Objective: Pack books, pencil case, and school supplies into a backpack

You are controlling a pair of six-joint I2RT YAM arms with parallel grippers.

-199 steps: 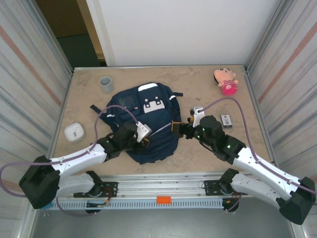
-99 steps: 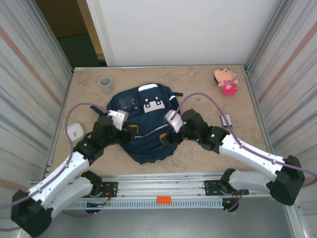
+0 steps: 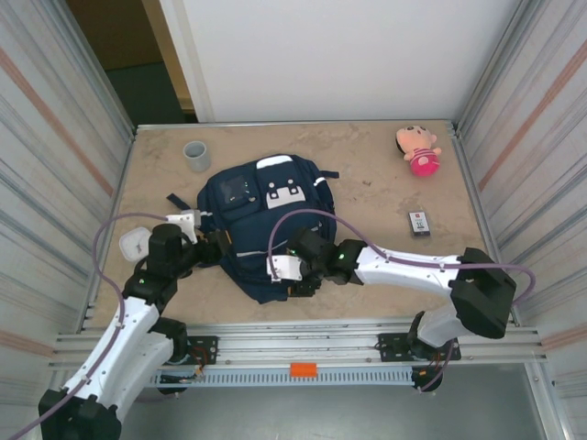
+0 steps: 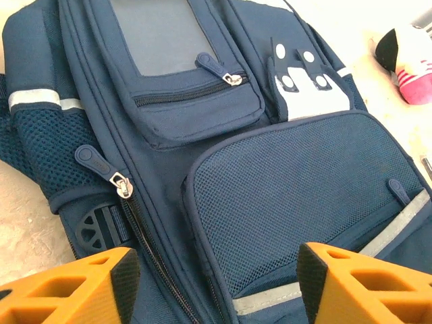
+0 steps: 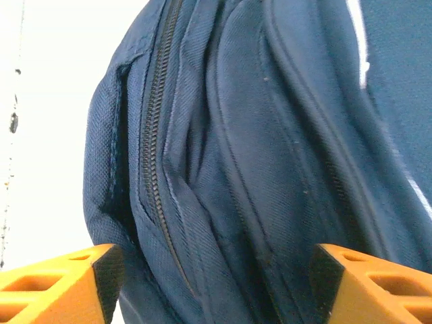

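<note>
The backpack (image 3: 261, 220) is lying flat in the middle of the surface (image 3: 367, 174), front side up; its inside is hidden under the fabric, and the right arm is covering its near end in the top view. The front pocket (image 4: 196, 101) is looking zipped; the mesh pocket (image 4: 297, 196) is looking flat. The left hand (image 4: 216, 280) is pointing at the backpack's left side, fingers spread and pinching nothing; the picture edge is cutting them off. The right hand (image 5: 216, 280) is sitting close to the side zip line (image 5: 156, 135), also spread; whether it is touching the fabric I cannot tell. The school supplies packet (image 3: 419, 224) is lying on the surface, well apart on the right, its markings too small to read. The left arm is half covering a white square object (image 3: 131, 244); the grey cup (image 3: 195, 154) is standing upright, its inside too dark to make out.
</note>
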